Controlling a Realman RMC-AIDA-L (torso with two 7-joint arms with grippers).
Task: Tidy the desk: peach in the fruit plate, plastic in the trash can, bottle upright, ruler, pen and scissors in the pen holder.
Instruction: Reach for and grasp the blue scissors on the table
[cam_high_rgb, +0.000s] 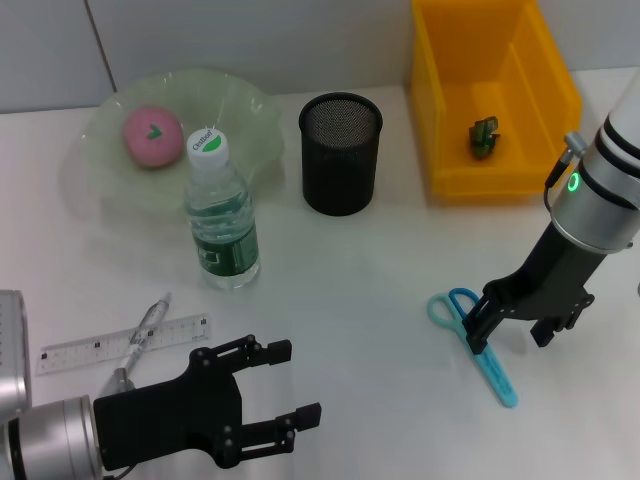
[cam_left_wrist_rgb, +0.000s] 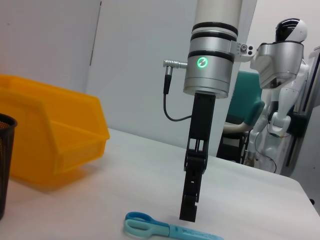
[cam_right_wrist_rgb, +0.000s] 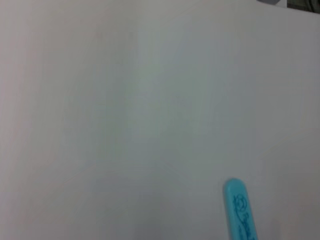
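Blue sheathed scissors (cam_high_rgb: 474, 343) flat on white surface (cam_high_rgb: 380, 300), handles toward pen holder (cam_high_rgb: 340, 153), right hand (cam_high_rgb: 512, 323) spread above them, left hand (cam_high_rgb: 262, 392) spread near ruler (cam_high_rgb: 122, 343), upright bottle (cam_high_rgb: 220, 215) label unreadable.

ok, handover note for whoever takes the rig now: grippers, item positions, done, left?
Right gripper: open, low over the blue scissors lying on the desk, not gripping.
Left gripper: open, empty, near the ruler and pen.
Done: peach in fruit plate; bottle upright; green plastic in yellow bin.
Left: scissors, ruler and pen into the mesh pen holder.
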